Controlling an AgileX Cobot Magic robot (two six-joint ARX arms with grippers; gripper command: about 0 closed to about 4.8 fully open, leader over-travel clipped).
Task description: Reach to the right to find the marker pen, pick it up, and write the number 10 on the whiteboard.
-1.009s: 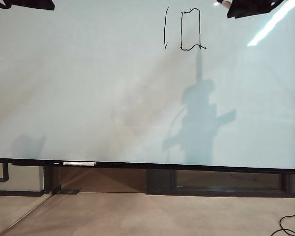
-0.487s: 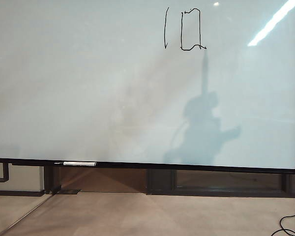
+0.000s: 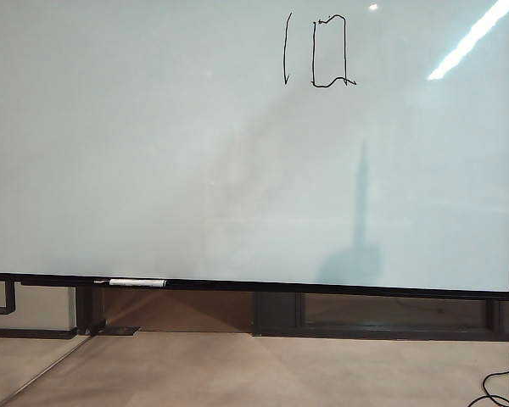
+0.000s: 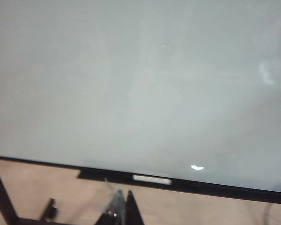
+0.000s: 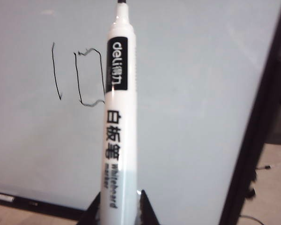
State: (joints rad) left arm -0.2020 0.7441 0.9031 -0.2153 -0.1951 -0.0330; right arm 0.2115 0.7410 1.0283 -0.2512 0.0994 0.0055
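Right wrist view shows the right tool (image 5: pixel 118 208) pinching the marker pen (image 5: pixel 119 117) low on its barrel, tip up, off the whiteboard (image 5: pixel 192 93) where the number 10 (image 5: pixel 79 75) stands. The pen looks light, stiff and smooth; that low hold suits it. Left tool (image 4: pixel 119 213) barely shows; it is shut on nothing.

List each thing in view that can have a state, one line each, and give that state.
whiteboard: upright, written on.
number 10: both strokes drawn.
marker pen: uncapped, held, off the board.
second pen: lying on the rail.
right hand: shut on the marker.
left hand: holds nothing, shut.
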